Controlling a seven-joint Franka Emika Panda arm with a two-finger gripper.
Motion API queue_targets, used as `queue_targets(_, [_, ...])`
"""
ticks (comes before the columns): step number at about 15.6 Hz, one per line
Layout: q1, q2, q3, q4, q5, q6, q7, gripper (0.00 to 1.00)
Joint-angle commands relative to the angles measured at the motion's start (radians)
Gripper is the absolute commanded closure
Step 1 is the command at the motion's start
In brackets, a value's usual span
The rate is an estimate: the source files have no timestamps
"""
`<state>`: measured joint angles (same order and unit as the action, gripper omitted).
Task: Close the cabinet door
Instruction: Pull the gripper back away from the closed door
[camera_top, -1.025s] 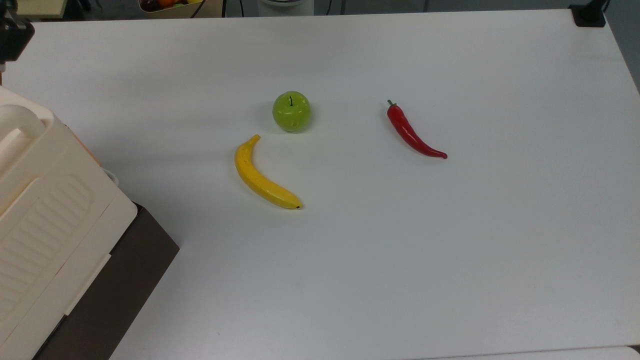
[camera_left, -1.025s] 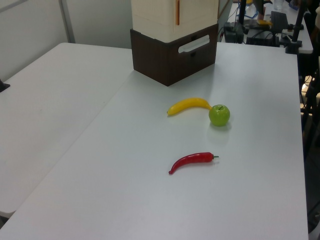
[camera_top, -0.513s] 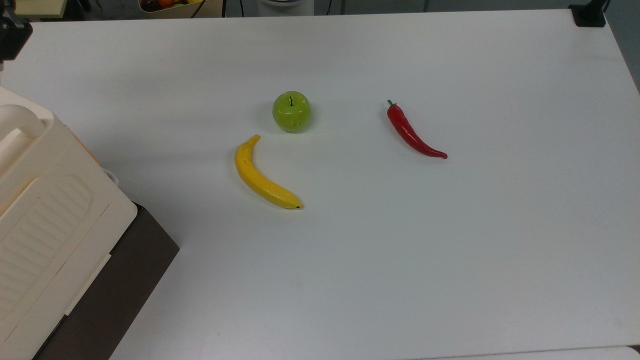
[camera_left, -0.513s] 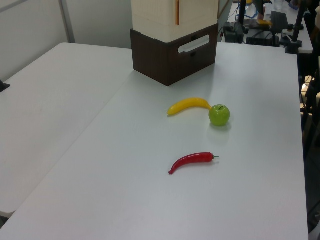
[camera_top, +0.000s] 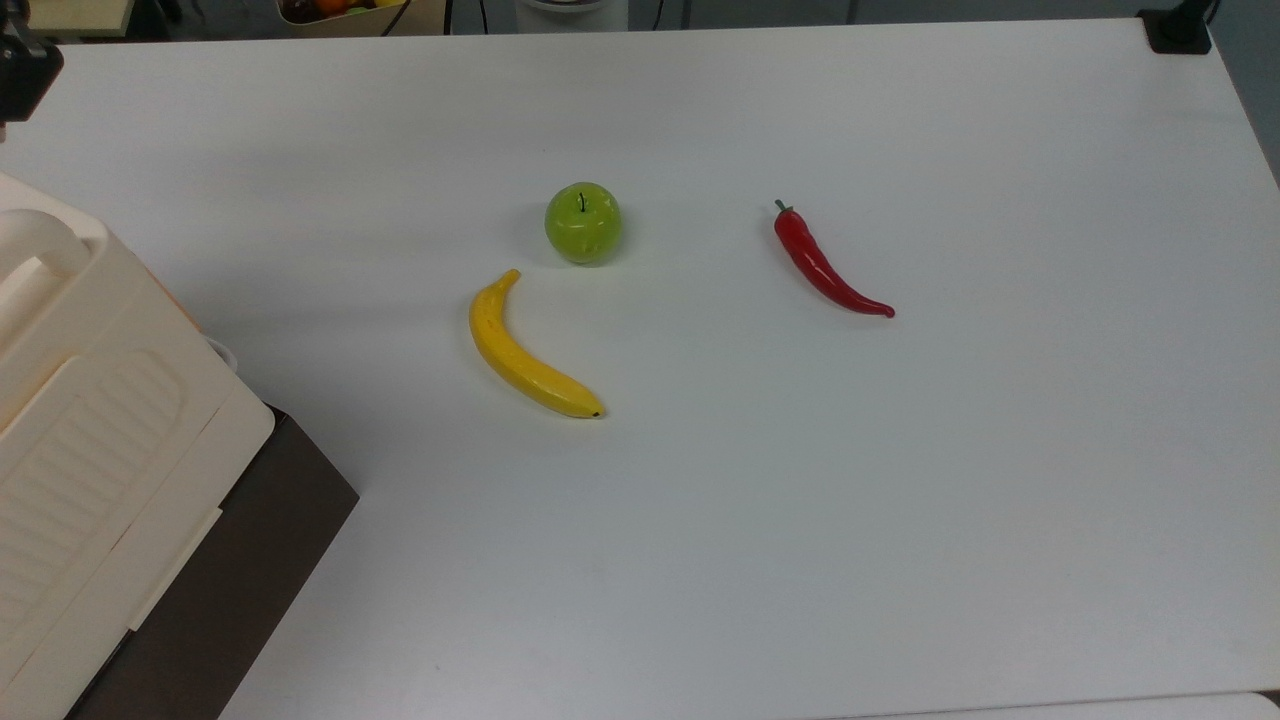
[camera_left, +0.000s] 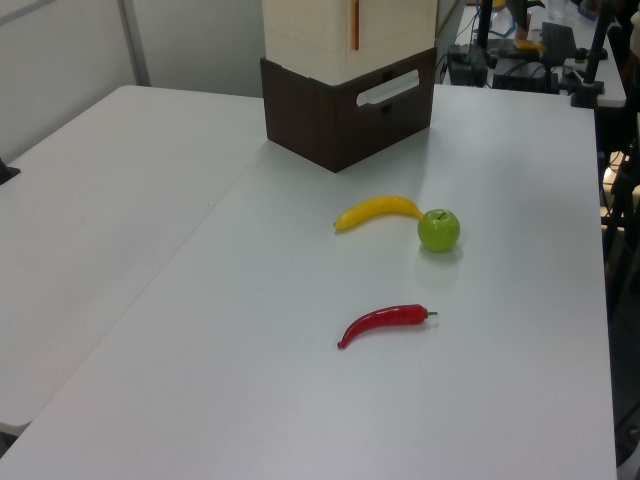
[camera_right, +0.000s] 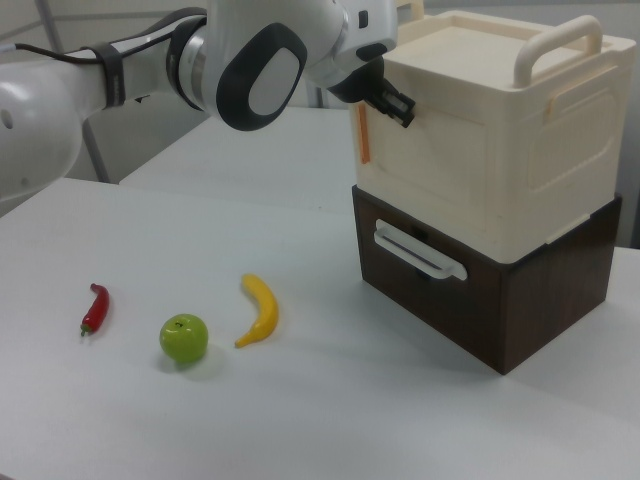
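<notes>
The arm reached in from the right view's left, and the end effector (camera_right: 392, 101) sat right up against the top left corner of the cabinet door (camera_right: 425, 170), the plain cream front face of the cabinet (camera_right: 540, 150). Its fingers were closed, with nothing between them. The cabinet stood on a dark brown base (camera_right: 480, 300) at the right of the desk (camera_right: 300, 400) in the right view. An orange strip (camera_right: 364, 132) showed along the door's left edge, running upright, so by my reading the door stood just short of shut. The door lay directly beyond the end effector, its long edge vertical; the push likely had to go straight into that face. Banana (camera_right: 258, 310), green apple (camera_right: 183, 338) and red chilli (camera_right: 94, 308) lay well apart from the action. No readable writing or brand anywhere.
</notes>
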<state>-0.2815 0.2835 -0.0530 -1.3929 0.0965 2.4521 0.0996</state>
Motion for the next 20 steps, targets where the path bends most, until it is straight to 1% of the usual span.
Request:
queue_targets(1, [0.001, 0.002, 0.001, -0.005, 0.015, 0.028, -0.008, 0.98])
queue_targets(6, [0.001, 0.002, 0.002, -0.005, 0.017, 0.04, -0.008, 0.97])
queue_targets(8, [0.002, 0.002, 0.001, -0.012, 0.019, 0.109, -0.003, 0.97])
queue_targets(9, [0.004, 0.002, 0.002, -0.014, 0.019, 0.119, -0.003, 0.97])
queue_targets(14, [0.012, -0.007, 0.001, -0.05, 0.012, 0.113, -0.008, 0.95])
queue_targets(16, [0.015, -0.018, 0.004, -0.069, 0.006, 0.065, -0.023, 0.95])
queue_targets(20, [0.06, -0.05, 0.01, -0.069, 0.0, -0.166, -0.067, 0.95])
